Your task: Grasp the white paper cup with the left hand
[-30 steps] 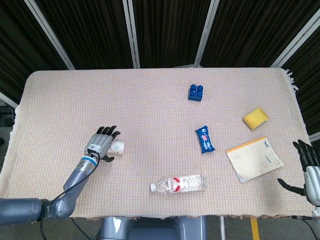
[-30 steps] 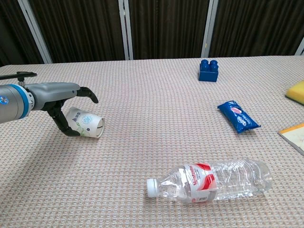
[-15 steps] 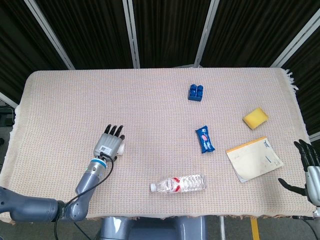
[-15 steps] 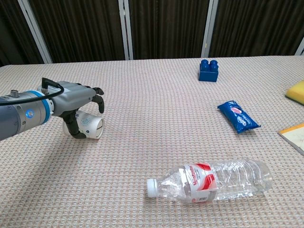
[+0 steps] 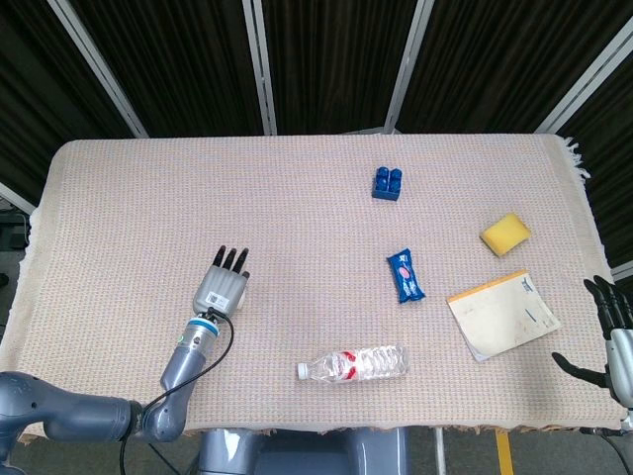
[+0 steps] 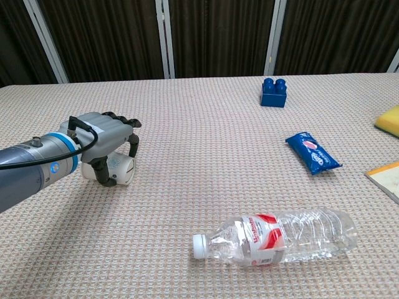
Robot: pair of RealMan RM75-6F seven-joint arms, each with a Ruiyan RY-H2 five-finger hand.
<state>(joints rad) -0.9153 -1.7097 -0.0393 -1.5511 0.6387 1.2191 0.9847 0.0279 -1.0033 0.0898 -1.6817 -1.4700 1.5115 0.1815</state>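
Note:
The white paper cup [image 6: 120, 169] lies on its side on the woven tablecloth at the front left, its mouth facing right. My left hand [image 6: 105, 133] lies over it from above, with fingers curled down over the far side and the thumb against the near side. In the head view the left hand [image 5: 222, 284] hides the cup almost entirely. My right hand [image 5: 613, 341] hangs at the table's front right edge, its fingers spread and holding nothing.
A clear plastic bottle [image 5: 354, 364] lies near the front edge. A blue snack packet [image 5: 406, 275], a blue brick [image 5: 387, 183], a yellow sponge [image 5: 504, 234] and a notepad [image 5: 502, 313] occupy the right half.
My left hand has swung from beside the cup to on top of it, and its fingers have closed around it. The cup shifted slightly. The right hand barely moved.

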